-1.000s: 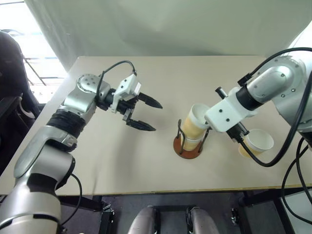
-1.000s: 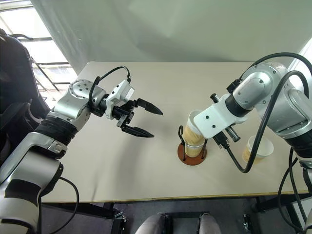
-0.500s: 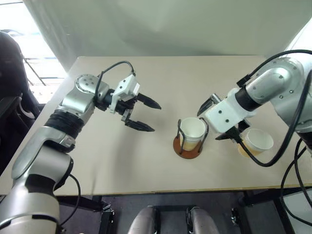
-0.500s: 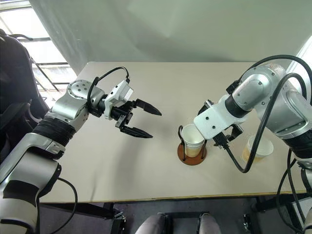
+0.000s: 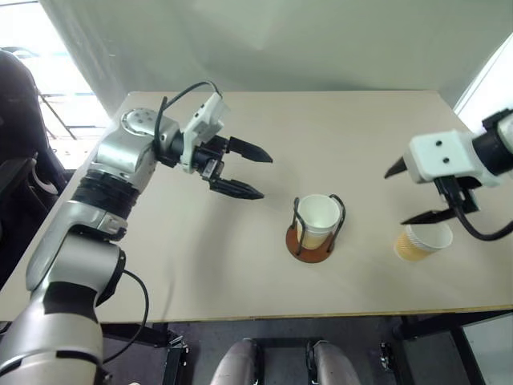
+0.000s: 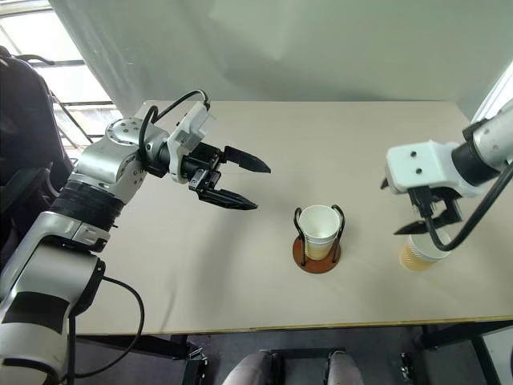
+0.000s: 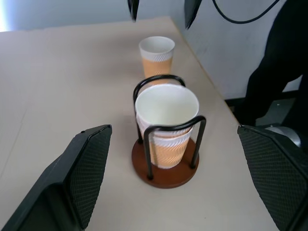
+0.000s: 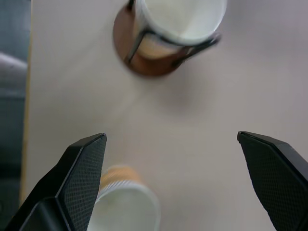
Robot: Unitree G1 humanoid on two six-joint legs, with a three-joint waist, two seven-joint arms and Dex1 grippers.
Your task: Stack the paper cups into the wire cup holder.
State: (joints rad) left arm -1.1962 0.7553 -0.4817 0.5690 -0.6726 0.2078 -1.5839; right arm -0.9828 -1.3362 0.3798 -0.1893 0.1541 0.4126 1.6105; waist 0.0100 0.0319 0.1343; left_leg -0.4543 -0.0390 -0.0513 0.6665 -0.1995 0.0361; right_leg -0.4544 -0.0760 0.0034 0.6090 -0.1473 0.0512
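On the desk (image 5: 240,265), nested paper cups (image 5: 318,218) sit inside the wire cup holder (image 5: 309,241); one loose cup (image 5: 422,241) stands right of it. Right tool (image 5: 417,192), spread, hovers above this cup, ready to descend and pinch. Left tool (image 5: 252,170) hangs spread, empty.

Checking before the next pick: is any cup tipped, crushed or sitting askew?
Nothing stands out. The cups in the holder sit upright and nested between its wire loops, rim round. The last cup stands upright on the table, undented, beneath the open right claw. Nothing spilled.
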